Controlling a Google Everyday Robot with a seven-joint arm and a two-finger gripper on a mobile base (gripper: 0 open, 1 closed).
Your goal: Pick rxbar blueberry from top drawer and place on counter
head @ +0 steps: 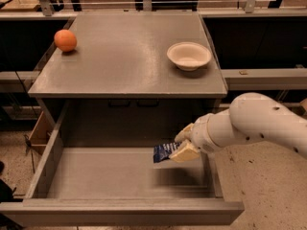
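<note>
Tool (176, 146) over top drawer (120, 211); gripped rxbar blueberry (163, 152) leftward

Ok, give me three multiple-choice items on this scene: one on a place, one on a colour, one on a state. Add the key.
1. Where on the counter does the bowl sit?
A right side
B left side
C front left corner

2. The fruit on the counter is:
A green
B orange
C red

3. The hand is:
A open and empty
B shut on the rxbar blueberry over the top drawer
C pressed flat on the counter

Key: 1 A, the bowl stands near the right edge. 2 B, its skin is plain orange. 3 B, the blue wrapper sticks out from the closed hand.
</note>
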